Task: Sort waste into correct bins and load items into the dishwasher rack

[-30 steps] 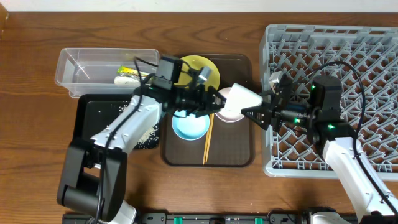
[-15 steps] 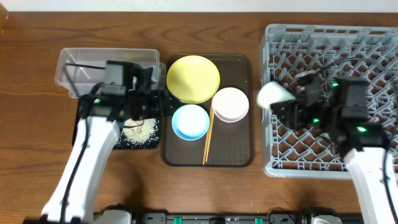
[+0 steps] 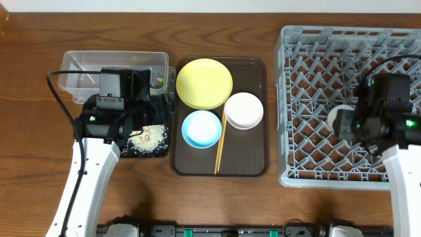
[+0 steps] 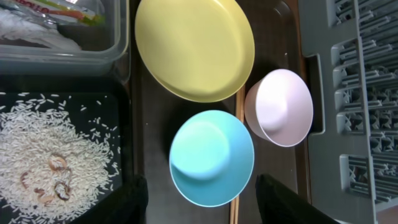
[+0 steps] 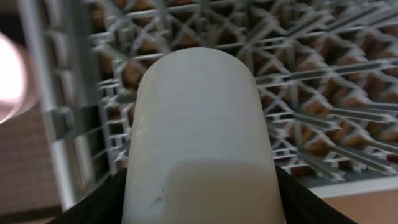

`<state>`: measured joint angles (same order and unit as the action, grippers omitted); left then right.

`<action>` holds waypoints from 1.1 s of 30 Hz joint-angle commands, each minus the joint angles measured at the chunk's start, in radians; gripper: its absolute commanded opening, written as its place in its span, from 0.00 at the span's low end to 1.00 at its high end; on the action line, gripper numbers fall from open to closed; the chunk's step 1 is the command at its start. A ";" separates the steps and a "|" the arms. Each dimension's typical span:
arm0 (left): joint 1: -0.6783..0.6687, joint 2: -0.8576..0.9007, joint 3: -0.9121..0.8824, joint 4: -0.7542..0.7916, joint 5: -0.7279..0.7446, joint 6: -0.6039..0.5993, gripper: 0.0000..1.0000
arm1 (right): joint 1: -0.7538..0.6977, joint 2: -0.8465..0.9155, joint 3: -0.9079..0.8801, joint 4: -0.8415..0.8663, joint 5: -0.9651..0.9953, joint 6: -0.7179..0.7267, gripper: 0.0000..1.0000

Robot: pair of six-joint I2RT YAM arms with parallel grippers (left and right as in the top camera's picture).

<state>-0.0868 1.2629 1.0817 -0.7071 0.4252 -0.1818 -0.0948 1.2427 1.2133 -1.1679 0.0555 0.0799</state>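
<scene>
The right gripper (image 5: pixel 199 186) is clamped on the small white cup (image 5: pixel 198 118), holding it over the dishwasher rack (image 3: pixel 309 59) at the counter's right edge; it is not yet set down. The left gripper (image 4: pixel 202 202) is spread wide, empty, above the light blue bowl (image 4: pixel 211 155).

Apparently done: wrapper (image 4: pixel 74 11) and scrap (image 4: pixel 31 34) in the clear tub (image 3: pixel 69 69) at the far left corner, rice (image 4: pixel 43 149) on the black tray (image 4: pixel 74 102).

Left to load: this bowl, yellow plate (image 3: pixel 204 82), white bowl (image 3: pixel 243 110), chopsticks (image 3: pixel 220 145), on the brown tray (image 3: pixel 253 164) mid-counter.

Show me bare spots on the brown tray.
Free: the near right corner of the dark brown serving tray, bordered by the thin wooden chopsticks and the white bowl. Crowded: farther back, around the round yellow plate and light blue bowl.
</scene>
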 commanded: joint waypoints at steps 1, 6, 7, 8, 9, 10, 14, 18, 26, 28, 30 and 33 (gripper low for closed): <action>0.004 -0.002 0.009 -0.007 -0.019 0.016 0.58 | -0.032 0.031 0.032 -0.003 0.069 0.032 0.01; 0.004 -0.002 0.009 -0.018 -0.019 0.016 0.59 | -0.064 0.124 0.032 0.014 0.068 0.032 0.01; 0.004 -0.002 0.009 -0.018 -0.019 0.016 0.59 | -0.066 0.140 0.032 0.019 0.068 0.032 0.01; 0.004 -0.002 0.009 -0.018 -0.019 0.016 0.59 | -0.066 0.159 0.032 0.027 0.068 0.032 0.01; 0.004 -0.002 0.009 -0.018 -0.019 0.016 0.59 | -0.066 0.174 0.032 0.034 0.066 0.032 0.01; 0.004 -0.002 0.009 -0.018 -0.019 0.016 0.59 | -0.066 0.191 0.032 0.041 0.060 0.032 0.01; 0.004 -0.002 0.009 -0.018 -0.019 0.016 0.59 | -0.066 0.249 0.032 0.064 0.017 0.031 0.02; 0.004 -0.002 0.009 -0.018 -0.019 0.016 0.59 | -0.066 0.305 0.032 0.072 -0.008 0.027 0.24; 0.004 -0.002 0.009 -0.023 -0.019 0.016 0.64 | -0.064 0.360 0.032 0.096 -0.016 0.028 0.92; 0.004 -0.002 0.009 -0.031 -0.019 0.016 0.64 | -0.063 0.348 0.033 0.103 -0.029 0.028 0.95; 0.004 -0.002 0.009 -0.045 -0.029 0.016 0.64 | -0.063 0.330 0.043 0.106 -0.052 0.028 0.95; 0.004 -0.002 0.009 -0.087 -0.119 0.000 0.64 | -0.061 0.288 0.073 0.132 -0.136 0.024 0.91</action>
<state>-0.0868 1.2629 1.0817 -0.7670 0.3939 -0.1822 -0.1558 1.5913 1.2339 -1.0523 0.0044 0.1017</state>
